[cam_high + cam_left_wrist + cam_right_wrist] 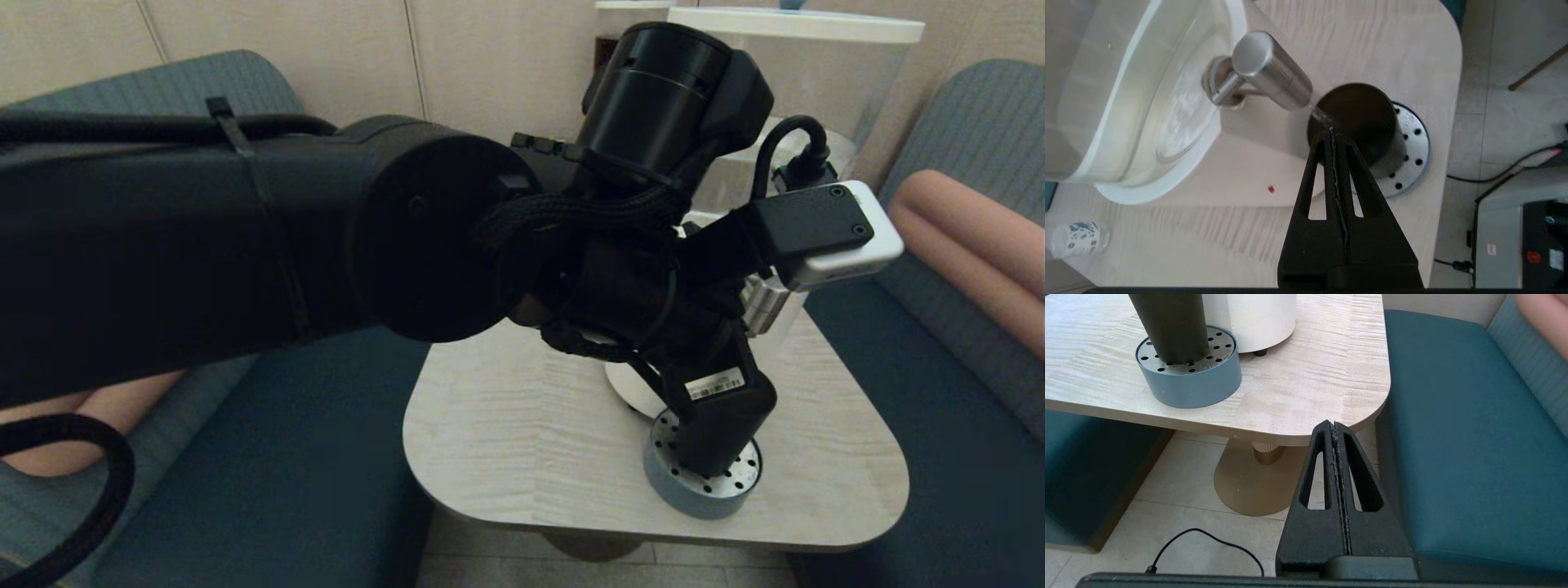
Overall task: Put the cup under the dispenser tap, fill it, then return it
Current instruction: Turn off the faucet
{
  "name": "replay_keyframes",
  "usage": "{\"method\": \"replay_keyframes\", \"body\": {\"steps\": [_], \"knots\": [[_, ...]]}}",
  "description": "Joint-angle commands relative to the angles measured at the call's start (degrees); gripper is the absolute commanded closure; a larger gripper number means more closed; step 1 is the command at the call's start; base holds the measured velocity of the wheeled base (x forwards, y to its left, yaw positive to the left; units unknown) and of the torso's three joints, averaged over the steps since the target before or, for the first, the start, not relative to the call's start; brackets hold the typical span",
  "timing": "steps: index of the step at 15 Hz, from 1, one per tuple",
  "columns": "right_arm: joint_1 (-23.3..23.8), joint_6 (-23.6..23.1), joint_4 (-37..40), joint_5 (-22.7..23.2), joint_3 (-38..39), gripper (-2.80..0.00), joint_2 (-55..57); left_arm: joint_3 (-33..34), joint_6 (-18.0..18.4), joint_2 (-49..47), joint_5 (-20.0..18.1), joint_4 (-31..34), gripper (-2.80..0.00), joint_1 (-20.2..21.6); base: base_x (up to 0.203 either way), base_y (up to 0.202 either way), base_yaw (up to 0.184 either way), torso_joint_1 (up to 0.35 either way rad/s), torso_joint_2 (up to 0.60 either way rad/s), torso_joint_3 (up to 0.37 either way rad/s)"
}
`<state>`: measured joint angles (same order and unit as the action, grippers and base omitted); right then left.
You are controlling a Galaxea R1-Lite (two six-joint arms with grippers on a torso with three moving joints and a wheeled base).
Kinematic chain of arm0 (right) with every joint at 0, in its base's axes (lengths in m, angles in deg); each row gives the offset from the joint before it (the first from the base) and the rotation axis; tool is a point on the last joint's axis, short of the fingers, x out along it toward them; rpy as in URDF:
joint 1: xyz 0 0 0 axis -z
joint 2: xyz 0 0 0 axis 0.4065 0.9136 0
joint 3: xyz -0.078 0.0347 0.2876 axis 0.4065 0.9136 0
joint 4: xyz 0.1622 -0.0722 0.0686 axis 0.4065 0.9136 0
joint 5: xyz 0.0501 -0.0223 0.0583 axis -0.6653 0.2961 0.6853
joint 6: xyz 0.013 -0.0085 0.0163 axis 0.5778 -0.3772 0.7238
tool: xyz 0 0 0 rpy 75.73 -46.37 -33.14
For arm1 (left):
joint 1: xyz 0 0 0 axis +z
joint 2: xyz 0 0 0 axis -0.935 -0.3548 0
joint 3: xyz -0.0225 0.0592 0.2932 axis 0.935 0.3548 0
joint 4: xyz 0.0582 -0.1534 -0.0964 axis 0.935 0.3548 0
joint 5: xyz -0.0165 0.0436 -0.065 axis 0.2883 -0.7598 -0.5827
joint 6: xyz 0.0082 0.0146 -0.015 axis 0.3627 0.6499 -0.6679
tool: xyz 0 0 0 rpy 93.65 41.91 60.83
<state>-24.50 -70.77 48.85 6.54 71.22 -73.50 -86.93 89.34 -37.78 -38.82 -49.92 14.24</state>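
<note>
The dark cup (1359, 118) stands upright on a perforated round drip tray (1414, 143), its mouth just below the end of the brushed-metal dispenser tap (1269, 69). A thin clear streak like water (1322, 116) runs from the spout into the cup. My left gripper (1331, 129) is shut and empty, its tips over the cup's near rim beside the spout. In the right wrist view the cup (1167, 326) rises from the tray (1188, 379). My right gripper (1334, 424) is shut and empty, low beside the table's front right corner. In the head view the left arm hides the cup's upper part.
The tap juts from the dispenser's wide white base (1126, 192) under the clear tank (800, 98). A small clear bottle with a white label (1079, 239) lies on the table (522, 441) beside the base. Blue benches (1466, 437) flank the table. A cable (1208, 539) crosses the floor.
</note>
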Motion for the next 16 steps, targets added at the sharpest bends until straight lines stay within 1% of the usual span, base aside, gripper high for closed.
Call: {"method": "replay_keyframes", "body": {"steps": [1,4,5,6,11,16], "knots": [[-0.02,-0.01,-0.04,0.02,0.00,0.00,-0.15,-0.01,0.29,-0.51,0.83,-1.52,0.00,-0.04,0.000,0.000,0.000,0.000,0.00,0.000],[-0.02,0.06,-0.04,0.02,0.00,0.00,-0.15,-0.06,0.30,-0.42,2.86,-2.50,0.00,0.74,0.000,0.000,0.000,0.000,0.00,0.000],[-0.02,0.10,-0.04,0.02,0.00,0.00,-0.15,-0.06,0.38,-0.28,4.50,-2.61,0.00,1.07,0.000,0.000,0.000,0.000,0.00,0.000],[-0.02,0.10,-0.04,0.02,0.00,0.00,-0.15,-0.06,0.59,-0.24,5.38,-2.93,0.00,1.41,0.000,0.000,0.000,0.000,0.00,0.000],[-0.02,0.10,-0.04,0.02,0.00,0.00,-0.15,-0.06,0.74,-1.76,5.40,-8.40,0.00,2.07,0.000,0.000,0.000,0.000,0.00,0.000],[-0.02,0.10,-0.04,0.02,0.00,0.00,-0.15,-0.06,0.74,-2.97,5.15,-10.94,0.00,2.07,0.000,0.000,0.000,0.000,0.00,0.000]]}}
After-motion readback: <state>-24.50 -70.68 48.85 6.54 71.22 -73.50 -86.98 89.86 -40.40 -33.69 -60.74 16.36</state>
